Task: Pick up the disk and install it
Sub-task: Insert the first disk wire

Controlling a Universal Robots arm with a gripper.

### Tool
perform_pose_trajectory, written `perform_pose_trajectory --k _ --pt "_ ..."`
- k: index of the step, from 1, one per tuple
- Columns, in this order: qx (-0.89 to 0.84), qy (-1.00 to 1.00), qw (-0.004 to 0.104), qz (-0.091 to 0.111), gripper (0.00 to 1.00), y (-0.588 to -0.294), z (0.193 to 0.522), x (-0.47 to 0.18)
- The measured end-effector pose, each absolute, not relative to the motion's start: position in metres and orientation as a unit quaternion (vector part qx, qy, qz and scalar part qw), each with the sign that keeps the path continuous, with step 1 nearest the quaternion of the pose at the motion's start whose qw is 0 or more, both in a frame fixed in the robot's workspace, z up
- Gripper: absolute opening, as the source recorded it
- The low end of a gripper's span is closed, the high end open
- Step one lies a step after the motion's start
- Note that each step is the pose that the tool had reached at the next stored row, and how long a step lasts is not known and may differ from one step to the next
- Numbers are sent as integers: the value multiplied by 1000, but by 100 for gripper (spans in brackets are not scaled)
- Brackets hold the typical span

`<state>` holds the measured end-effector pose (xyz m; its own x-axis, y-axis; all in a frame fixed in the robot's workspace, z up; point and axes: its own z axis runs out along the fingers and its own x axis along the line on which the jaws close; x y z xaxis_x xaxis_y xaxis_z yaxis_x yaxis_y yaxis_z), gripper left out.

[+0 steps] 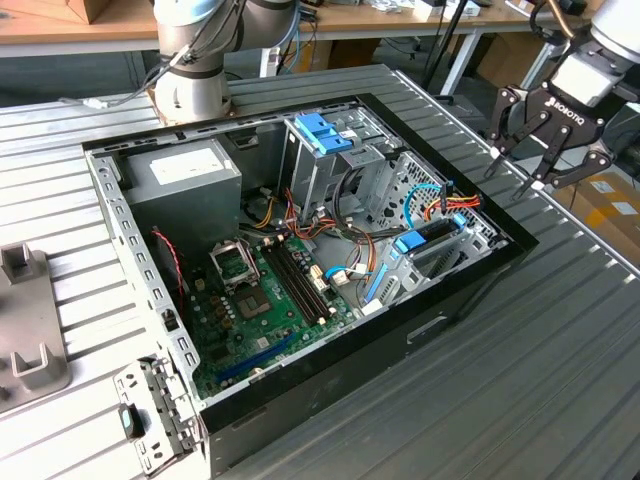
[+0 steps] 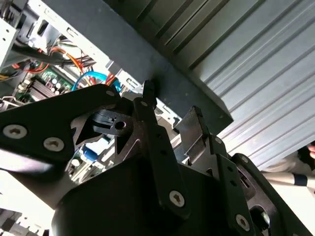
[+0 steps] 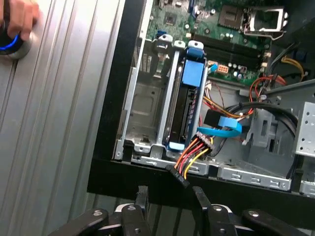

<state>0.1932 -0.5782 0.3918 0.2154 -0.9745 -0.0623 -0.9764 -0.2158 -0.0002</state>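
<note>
Black fingertips [image 3: 142, 196] of the pincer [image 1: 522, 165] are hanging spread and empty just outside the computer case [image 1: 470, 295], leaving the disk [image 3: 189, 105] sitting edgewise in its drive cage [image 3: 147, 105].

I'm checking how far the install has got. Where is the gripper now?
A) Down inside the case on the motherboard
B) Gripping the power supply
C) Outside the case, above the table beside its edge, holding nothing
C: in the exterior view the gripper hangs open and empty above the slatted table, off the exterior view's right side of the open computer case.
</note>
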Motion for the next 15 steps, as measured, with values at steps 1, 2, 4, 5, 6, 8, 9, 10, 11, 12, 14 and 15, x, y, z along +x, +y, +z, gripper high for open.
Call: perform_pose_trajectory --k 1,2,4,5,6,8,9,10,11,12,14,15 --pt "-779 626 20 24 48 -578 392 193" --pt "-779 626 20 23 48 -578 392 193" --pt "-779 626 20 23 48 -578 392 193" --pt "-780 625 20 23 48 -578 392 193" --pt "-781 624 20 23 48 -578 391 193" --pt "-789 614 20 23 48 -578 391 193" --pt "-793 608 20 24 48 -578 390 193" --pt "-797 604 20 24 48 -578 390 193" --pt "-800 599 20 24 48 -578 389 193" --pt "-802 597 20 24 48 -578 388 192" --pt "-804 593 20 24 48 -578 386 192" --pt "-806 592 20 24 48 -578 384 191"
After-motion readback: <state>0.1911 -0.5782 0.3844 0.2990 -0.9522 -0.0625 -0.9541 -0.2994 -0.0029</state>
